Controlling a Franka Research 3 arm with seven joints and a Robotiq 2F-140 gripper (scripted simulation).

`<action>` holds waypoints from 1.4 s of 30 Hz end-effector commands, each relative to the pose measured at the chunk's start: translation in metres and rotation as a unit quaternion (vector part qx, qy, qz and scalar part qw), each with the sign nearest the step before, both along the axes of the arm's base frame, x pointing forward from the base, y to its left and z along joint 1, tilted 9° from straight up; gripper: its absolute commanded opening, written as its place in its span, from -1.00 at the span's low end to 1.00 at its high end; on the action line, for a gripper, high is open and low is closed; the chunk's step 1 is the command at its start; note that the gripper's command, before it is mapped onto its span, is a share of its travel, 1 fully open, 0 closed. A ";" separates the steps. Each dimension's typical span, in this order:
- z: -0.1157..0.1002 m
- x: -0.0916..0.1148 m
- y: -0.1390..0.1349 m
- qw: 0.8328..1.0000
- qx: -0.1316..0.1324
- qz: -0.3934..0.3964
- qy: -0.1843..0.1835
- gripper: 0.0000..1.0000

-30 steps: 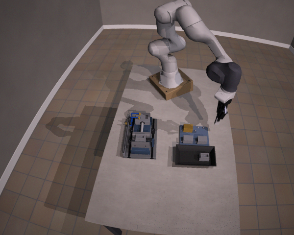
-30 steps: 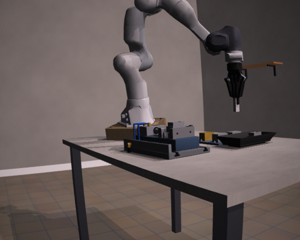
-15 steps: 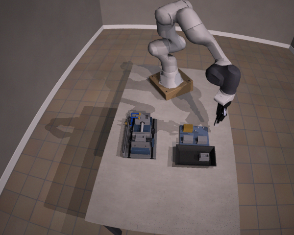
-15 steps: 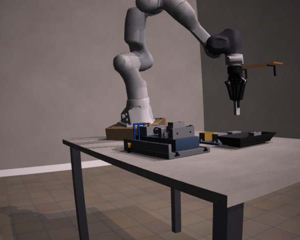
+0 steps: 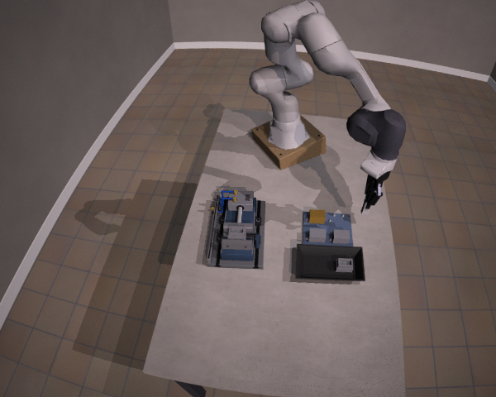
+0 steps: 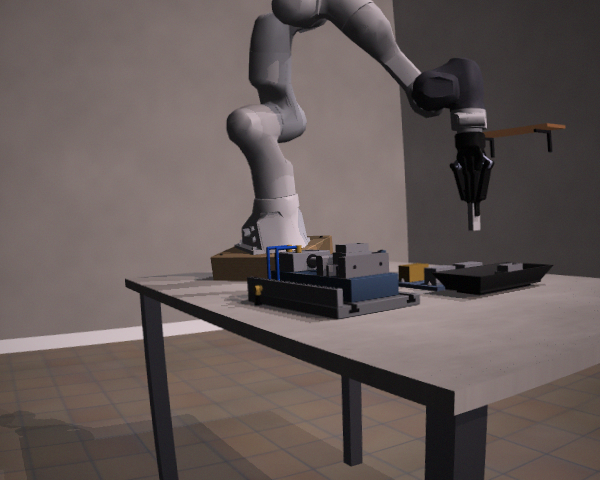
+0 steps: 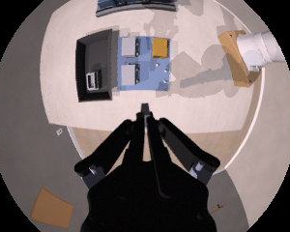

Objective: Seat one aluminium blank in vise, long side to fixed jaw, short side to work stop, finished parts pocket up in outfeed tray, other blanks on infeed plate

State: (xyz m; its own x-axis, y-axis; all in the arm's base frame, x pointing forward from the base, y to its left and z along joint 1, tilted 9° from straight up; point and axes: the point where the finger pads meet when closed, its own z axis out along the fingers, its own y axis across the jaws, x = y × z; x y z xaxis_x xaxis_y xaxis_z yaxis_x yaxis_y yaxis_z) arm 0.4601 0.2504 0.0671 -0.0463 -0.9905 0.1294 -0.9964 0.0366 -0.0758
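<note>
Hanging high beside the infeed plate [image 5: 343, 221], gripper [image 5: 364, 208] closed, empty; two aluminium blanks [image 5: 318, 234], one brass blank [image 5: 317, 216].

Open air above infeed plate [image 5: 347, 220] — pins.

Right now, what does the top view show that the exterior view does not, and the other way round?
Only the top view shows the layout from above: two grey blanks and a brass blank on the blue infeed plate, one part in the outfeed tray.

Only the exterior view shows the table legs and the gripper high above the table.

Both show the vise, the arm, and shut, empty jaws.
</note>
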 end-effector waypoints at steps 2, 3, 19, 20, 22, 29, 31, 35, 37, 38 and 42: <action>-0.001 0.000 0.000 1.000 0.000 -0.002 -0.001 -1.00; -0.001 0.000 0.000 1.000 0.000 -0.002 -0.001 -1.00; -0.001 0.000 0.000 1.000 0.000 -0.002 -0.001 -1.00; -0.001 0.000 0.000 1.000 0.000 -0.002 -0.001 -1.00; -0.001 0.000 0.000 1.000 0.000 -0.002 -0.001 -1.00; -0.001 0.000 0.000 1.000 0.000 -0.002 -0.001 -1.00; -0.001 0.000 0.000 1.000 0.000 -0.002 -0.001 -1.00; 0.001 0.000 0.000 1.000 0.000 -0.002 -0.001 -1.00; 0.003 0.000 0.000 1.000 0.000 -0.002 -0.001 -1.00; 0.004 0.000 0.000 1.000 0.000 -0.002 -0.001 -1.00; 0.010 0.000 0.001 1.000 0.000 -0.002 -0.001 -1.00</action>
